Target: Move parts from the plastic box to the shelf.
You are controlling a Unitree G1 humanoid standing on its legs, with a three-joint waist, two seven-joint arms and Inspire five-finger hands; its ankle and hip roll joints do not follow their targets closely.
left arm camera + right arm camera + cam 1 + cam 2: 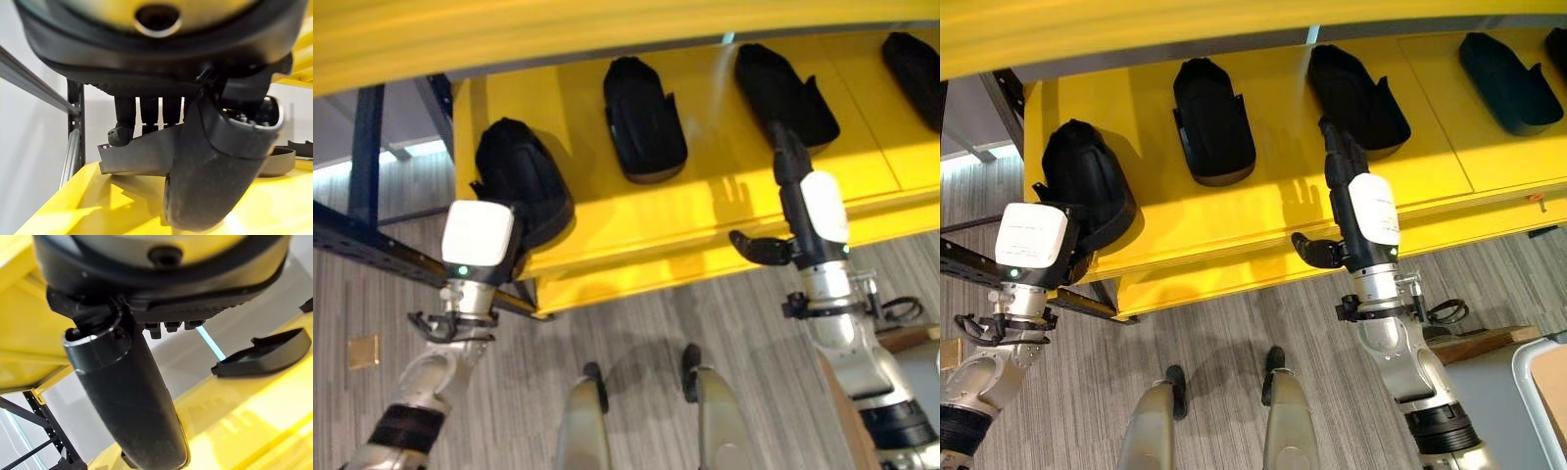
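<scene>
The left hand [1048, 250] has its fingers [124, 122] curled over a black part [1087, 186] just above the yellow shelf [1263, 220]. The right hand [1356, 211], fingers straight, touches nothing. No readable writing anywhere.

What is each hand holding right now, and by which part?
The left hand grips the leftmost black part by its near rim; the right hand, fingers straight, holds nothing.

Bright yellow shelf [1263, 211]; matte black parts [1212, 119] beyond the dark fingers [1337, 147]. Dark blue frame [364, 157] alongside. Grey striped floor [1224, 333] below.
</scene>
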